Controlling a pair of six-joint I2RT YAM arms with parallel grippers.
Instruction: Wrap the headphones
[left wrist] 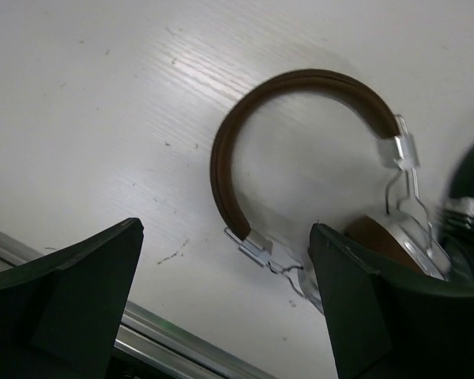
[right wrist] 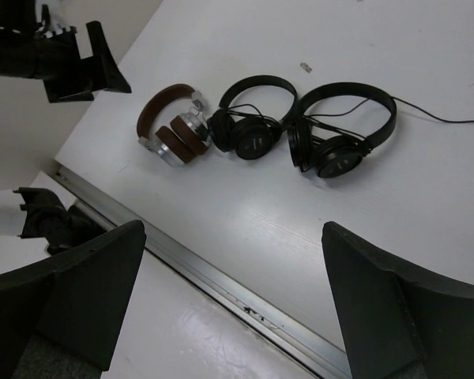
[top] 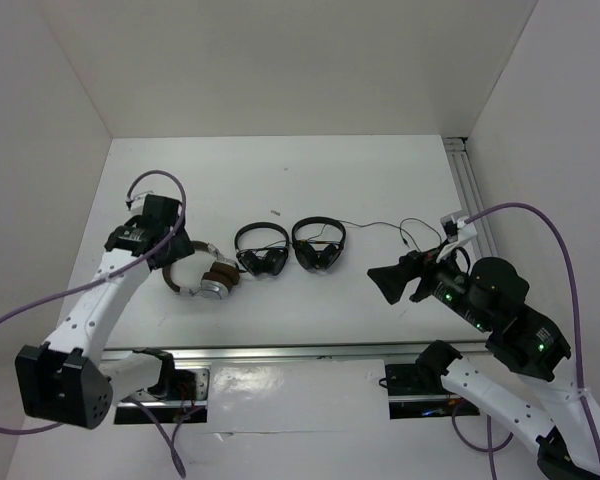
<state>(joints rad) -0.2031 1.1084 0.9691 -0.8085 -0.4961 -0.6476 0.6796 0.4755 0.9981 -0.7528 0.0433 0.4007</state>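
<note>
The headphones (top: 217,283) lie flat on the white table at the left, with a brown headband, silver cups and brown pads. They also show in the left wrist view (left wrist: 221,158) and the right wrist view (right wrist: 186,142). I cannot make out their cable. My left gripper (top: 168,252) is open and empty, hovering just above and left of the headband (left wrist: 225,253). My right gripper (top: 390,282) is open and empty (right wrist: 233,237), held high at the right, well away from the headphones.
Two smaller black headphones (top: 263,262) (top: 318,257) lie in a row right of the brown pair. A thin dark cable (top: 380,225) trails right from them. A metal rail (top: 280,350) runs along the near table edge; another (top: 470,190) runs along the right side.
</note>
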